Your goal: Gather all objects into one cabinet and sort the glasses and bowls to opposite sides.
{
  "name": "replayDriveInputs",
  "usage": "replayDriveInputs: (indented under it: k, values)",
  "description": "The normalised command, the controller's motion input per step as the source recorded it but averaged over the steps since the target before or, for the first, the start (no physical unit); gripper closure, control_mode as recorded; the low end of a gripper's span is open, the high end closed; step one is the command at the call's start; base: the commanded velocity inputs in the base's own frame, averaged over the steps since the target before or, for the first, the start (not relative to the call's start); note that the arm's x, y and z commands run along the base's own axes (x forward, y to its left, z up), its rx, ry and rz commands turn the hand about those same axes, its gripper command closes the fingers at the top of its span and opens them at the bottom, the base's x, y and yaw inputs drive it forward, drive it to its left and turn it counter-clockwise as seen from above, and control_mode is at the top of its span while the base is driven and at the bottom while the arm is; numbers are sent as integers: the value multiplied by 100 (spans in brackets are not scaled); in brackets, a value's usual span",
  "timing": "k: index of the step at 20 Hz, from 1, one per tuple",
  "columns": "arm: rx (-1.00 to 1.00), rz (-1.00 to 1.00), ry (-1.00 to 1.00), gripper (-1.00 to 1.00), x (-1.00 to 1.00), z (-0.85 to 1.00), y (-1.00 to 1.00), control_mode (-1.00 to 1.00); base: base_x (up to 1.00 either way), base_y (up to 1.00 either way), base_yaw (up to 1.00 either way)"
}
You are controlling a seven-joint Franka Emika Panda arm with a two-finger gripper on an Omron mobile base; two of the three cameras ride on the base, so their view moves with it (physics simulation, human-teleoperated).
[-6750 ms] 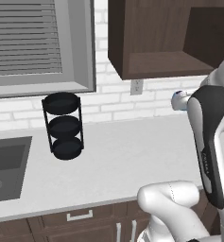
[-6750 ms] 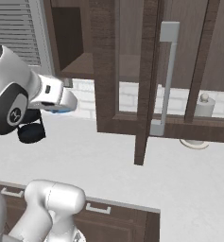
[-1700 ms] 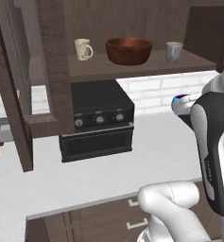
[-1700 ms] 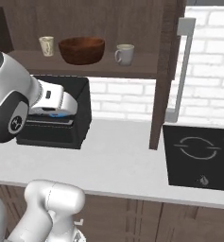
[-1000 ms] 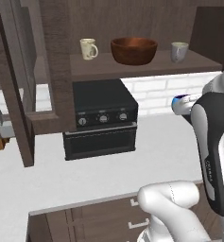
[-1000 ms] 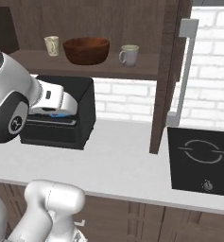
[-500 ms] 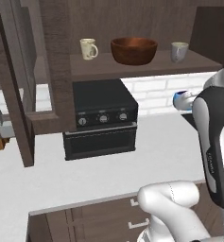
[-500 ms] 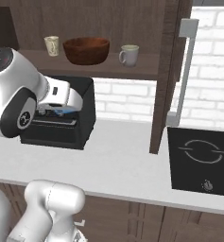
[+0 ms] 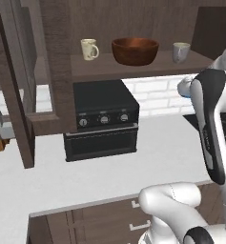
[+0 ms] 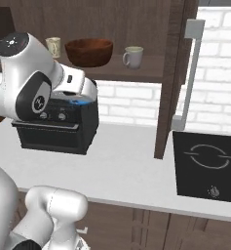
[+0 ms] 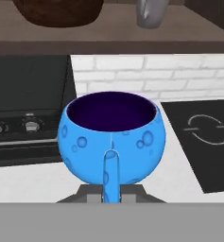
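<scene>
My gripper point(image 11: 111, 190) is shut on the small bright blue mug point(image 11: 111, 133), which sits upright and close in the hand view. A sliver of that blue mug point(image 10: 81, 101) shows under the hand, level with the black appliance's top. Above, the cabinet shelf point(image 9: 133, 67) carries a cream mug point(image 9: 89, 49), the large brown bowl point(image 9: 135, 50) and a grey-green mug point(image 9: 180, 52), left to right. The same cream mug point(image 10: 53, 47), brown bowl point(image 10: 88, 52) and grey-green mug point(image 10: 133, 56) appear from the other side. The held mug is below the shelf and apart from it.
A black oven-like appliance point(image 9: 102, 119) stands on the white counter point(image 9: 157, 152) under the shelf. The cabinet's tall door point(image 10: 178, 73) hangs open on the right, another door point(image 9: 14, 86) on the left. A black cooktop point(image 10: 207, 163) lies at the counter's right.
The base has driven from the sink area to face the cabinet. In the last second the arm has risen, carrying the blue mug up and forward; the shelf's things have not moved.
</scene>
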Motion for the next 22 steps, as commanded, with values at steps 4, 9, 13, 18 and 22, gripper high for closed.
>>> replayDriveInputs:
  k: [4, 9, 13, 18, 22]
  values:
    - [0, -22, 0, 100, 42, 9, -46, -100, 0, 0, 0]
    - [0, -17, 0, 100, 61, 9, -44, -100, 0, 0, 0]
    - [4, -7, 0, 100, 83, 0, -41, -100, 0, 0, 0]
    - [3, -2, -8, 100, 59, 1, -45, -100, 0, 0, 0]
    - [0, 0, -15, 100, 41, 0, -39, -100, 0, 0, 0]
